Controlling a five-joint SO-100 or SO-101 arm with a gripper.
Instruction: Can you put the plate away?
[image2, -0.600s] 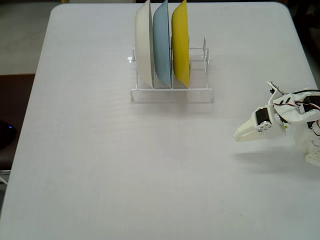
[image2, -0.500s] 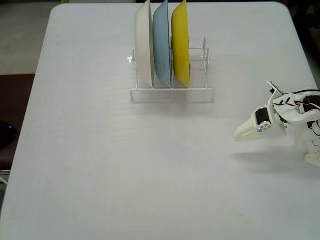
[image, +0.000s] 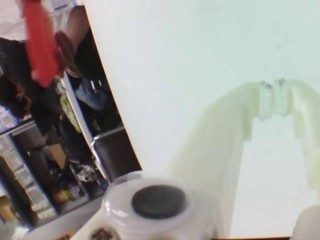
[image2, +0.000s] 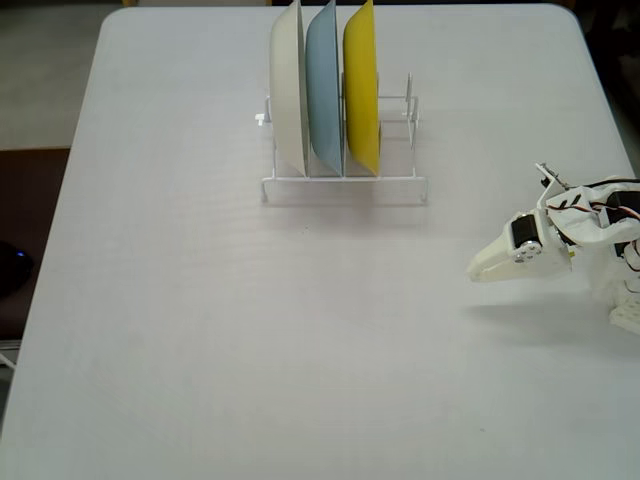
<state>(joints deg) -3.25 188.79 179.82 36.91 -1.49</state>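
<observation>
No orange plate lies on the white table (image2: 200, 300) in the fixed view. Beyond the table's edge, at the top left of the wrist view, a hand holds a red-orange flat thing (image: 39, 42); I cannot tell whether it is the plate. My white gripper (image2: 476, 272) hovers low over the right side of the table and points left. In the wrist view its fingertips (image: 272, 89) touch each other, shut with nothing between them.
A white wire rack (image2: 345, 186) stands at the back middle of the table. A white plate (image2: 288, 90), a pale blue plate (image2: 323, 90) and a yellow plate (image2: 361, 90) stand upright in it. The rack's rightmost slots (image2: 398, 110) hold nothing.
</observation>
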